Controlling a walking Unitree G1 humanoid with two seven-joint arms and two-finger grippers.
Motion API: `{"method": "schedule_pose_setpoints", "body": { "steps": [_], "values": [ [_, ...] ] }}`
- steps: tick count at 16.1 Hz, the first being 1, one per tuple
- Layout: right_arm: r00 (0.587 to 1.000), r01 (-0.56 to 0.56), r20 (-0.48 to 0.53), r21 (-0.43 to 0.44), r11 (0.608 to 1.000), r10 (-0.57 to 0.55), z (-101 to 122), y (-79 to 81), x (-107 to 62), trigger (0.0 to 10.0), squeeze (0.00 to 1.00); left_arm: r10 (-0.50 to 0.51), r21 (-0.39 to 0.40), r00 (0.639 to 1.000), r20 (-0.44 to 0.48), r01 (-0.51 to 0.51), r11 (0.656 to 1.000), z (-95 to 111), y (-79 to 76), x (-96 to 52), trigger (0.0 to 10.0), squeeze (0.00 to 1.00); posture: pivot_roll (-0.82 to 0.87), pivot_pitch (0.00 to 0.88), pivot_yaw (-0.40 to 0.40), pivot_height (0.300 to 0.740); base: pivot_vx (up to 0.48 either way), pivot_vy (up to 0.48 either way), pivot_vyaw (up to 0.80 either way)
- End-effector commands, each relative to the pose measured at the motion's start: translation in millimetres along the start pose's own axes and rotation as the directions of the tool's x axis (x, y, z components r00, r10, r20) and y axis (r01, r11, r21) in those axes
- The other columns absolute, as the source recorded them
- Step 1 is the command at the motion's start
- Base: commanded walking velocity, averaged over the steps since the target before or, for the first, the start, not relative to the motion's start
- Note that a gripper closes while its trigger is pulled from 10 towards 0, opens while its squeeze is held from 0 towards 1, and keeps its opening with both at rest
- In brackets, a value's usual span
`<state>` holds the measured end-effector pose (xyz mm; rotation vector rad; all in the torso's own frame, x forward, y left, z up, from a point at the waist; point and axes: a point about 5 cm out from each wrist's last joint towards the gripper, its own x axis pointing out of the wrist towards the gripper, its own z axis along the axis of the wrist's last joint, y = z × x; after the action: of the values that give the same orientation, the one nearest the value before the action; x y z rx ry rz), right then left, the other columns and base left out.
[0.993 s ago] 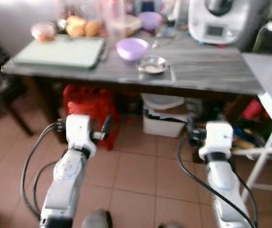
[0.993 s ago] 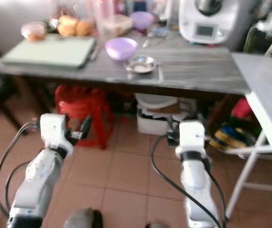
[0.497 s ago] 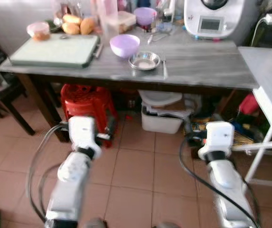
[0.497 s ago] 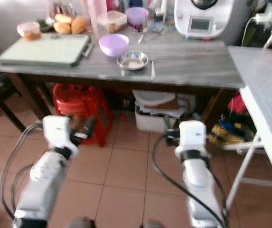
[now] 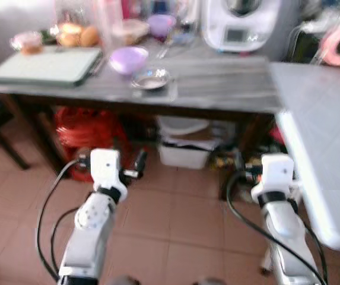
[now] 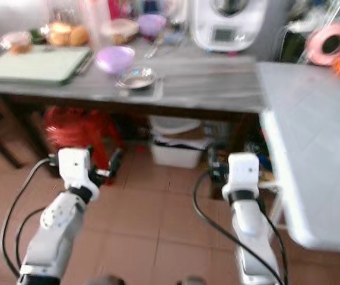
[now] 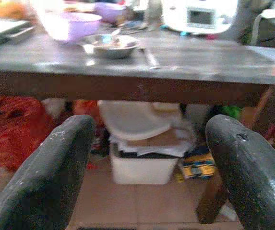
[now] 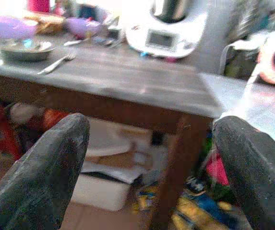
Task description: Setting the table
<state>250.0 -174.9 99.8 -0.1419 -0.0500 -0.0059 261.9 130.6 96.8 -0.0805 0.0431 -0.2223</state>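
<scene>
Left gripper [image 7: 147,158] and right gripper [image 8: 151,167]: fingers spread wide, nothing between them, both held at about table-top height in front of the bench [image 5: 217,89]. On the bench near its front edge, toward the left half: metal bowl [image 5: 151,78], purple bowl [image 5: 128,59] just behind it; beside the metal bowl, probably a fork [image 8: 56,63]. Green tray [image 5: 45,65] at the left end. White appliance [image 5: 235,24] along the back edge. White table [image 5: 324,130] on the right.
</scene>
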Motion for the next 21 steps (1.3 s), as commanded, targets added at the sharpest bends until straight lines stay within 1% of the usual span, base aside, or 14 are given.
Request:
{"method": "schedule_pose_setpoints", "body": {
  "steps": [1, 5, 13, 18, 20, 21],
  "values": [
    [1.0, -0.015, 0.008, 0.018, 1.0, 0.015, 1.0, 4.8, 1.1, 10.0, 0.0, 0.011, 0.014, 1.0, 0.0, -0.011, 1.0, 1.1, 6.9, -0.1, 10.0, 0.0, -0.02, 0.0, 0.02, 0.74, 0.0, -0.409, 0.0],
    [0.999, -0.034, 0.025, 0.016, 0.999, 0.033, 3.4, 10.2, 5.1, 10.0, 0.0, 0.003, 0.021, 1.0, 0.002, -0.003, 1.0, 1.6, 7.2, 2.8, 10.0, 0.0, -0.02, 0.0, 0.028, 0.74, 0.0, -0.401, 0.0],
    [0.999, -0.037, 0.029, 0.016, 0.999, 0.036, 4.0, 9.7, 6.6, 10.0, 0.0, 0.005, 0.032, 1.0, 0.01, -0.005, 0.999, 2.6, 6.0, 3.0, 10.0, 0.0, -0.02, 0.0, 0.023, 0.74, 0.0, -0.397, 0.0],
    [0.999, -0.031, 0.028, 0.011, 0.999, 0.031, 3.5, 6.8, 6.3, 10.0, 0.0, 0.004, 0.041, 1.0, 0.005, -0.005, 0.999, 2.1, 6.7, 2.1, 10.0, 0.0, -0.02, 0.0, 0.025, 0.74, 0.0, -0.455, 0.0],
    [0.999, -0.025, 0.021, 0.032, 0.999, 0.024, 2.9, 6.9, 6.4, 10.0, 0.0, 0.003, 0.043, 1.0, 0.005, -0.004, 0.999, 2.5, 7.0, 2.1, 10.0, 0.0, -0.02, 0.0, 0.028, 0.74, 0.0, -0.461, 0.0],
    [0.999, -0.026, 0.021, 0.029, 0.999, 0.025, 3.2, 7.1, 7.3, 10.0, 0.0, 0.004, 0.044, 1.0, 0.005, -0.004, 0.999, 2.9, 7.3, 2.7, 10.0, 0.0, -0.02, 0.0, 0.027, 0.74, 0.0, -0.461, 0.0]
  ]
}}
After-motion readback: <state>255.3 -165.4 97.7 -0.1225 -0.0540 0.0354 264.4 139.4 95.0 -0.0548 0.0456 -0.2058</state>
